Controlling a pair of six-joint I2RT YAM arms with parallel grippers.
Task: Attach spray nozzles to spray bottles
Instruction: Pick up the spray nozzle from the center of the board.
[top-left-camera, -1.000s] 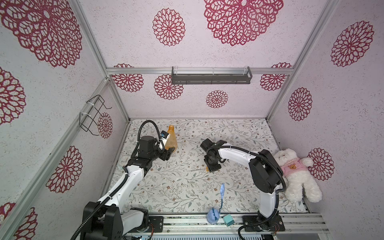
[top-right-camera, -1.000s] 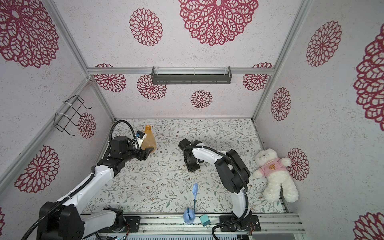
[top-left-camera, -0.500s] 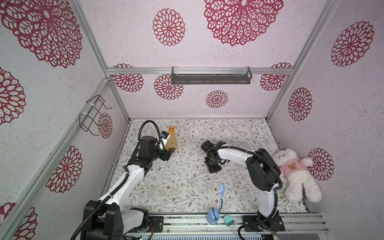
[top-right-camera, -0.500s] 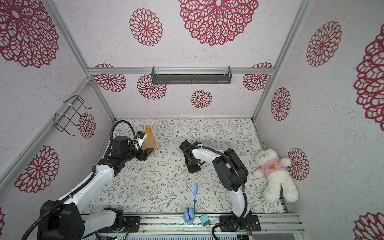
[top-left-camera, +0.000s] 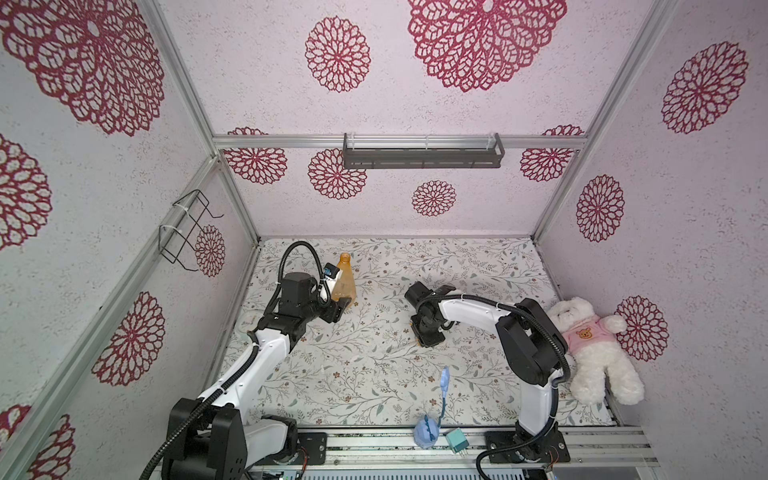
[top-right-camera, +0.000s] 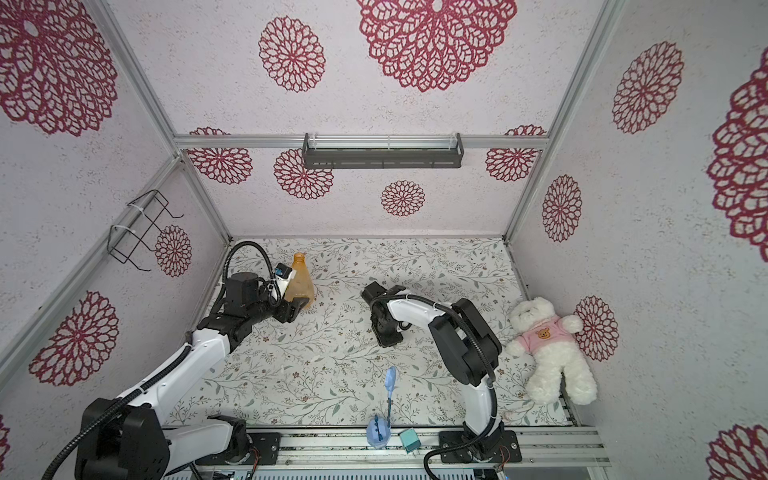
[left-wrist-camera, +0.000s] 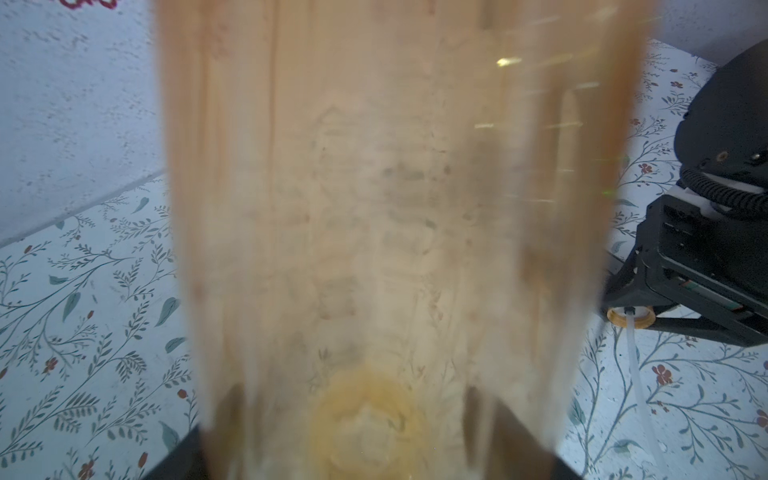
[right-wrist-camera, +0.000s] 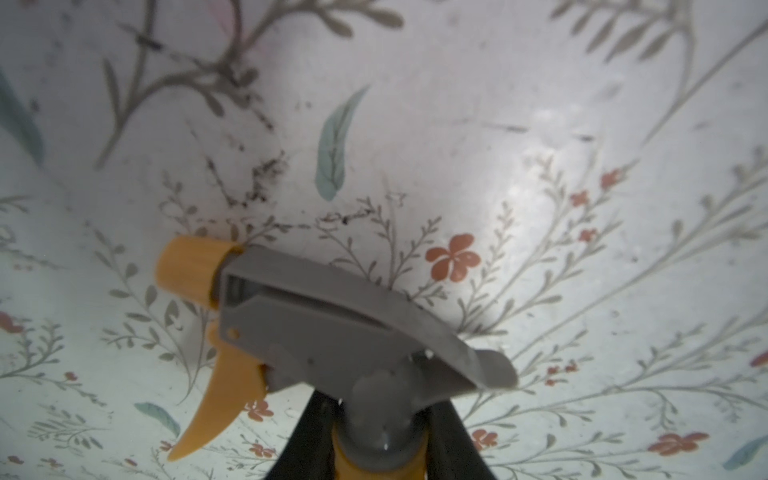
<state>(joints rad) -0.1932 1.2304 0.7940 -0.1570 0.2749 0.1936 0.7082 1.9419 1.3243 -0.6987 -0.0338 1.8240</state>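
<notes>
**A:** where's the spray nozzle at?

**B:** mid-tabletop, right tool clamped tight on its orange collar. left tool grips the spray bottle, upright, back left, well apart from it.

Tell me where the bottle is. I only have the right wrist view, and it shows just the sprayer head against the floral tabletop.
Observer: The spray bottle stands upright at the far side of the table, on the robot's left, well apart from the spray nozzle.
Operator: Is it held?
Observer: Yes. The left gripper is closed around its wide base.
Operator: Is the tube on my nozzle?
Observer: Yes. In the left wrist view the dip tube trails from the orange collar at the right gripper toward the table.
</notes>
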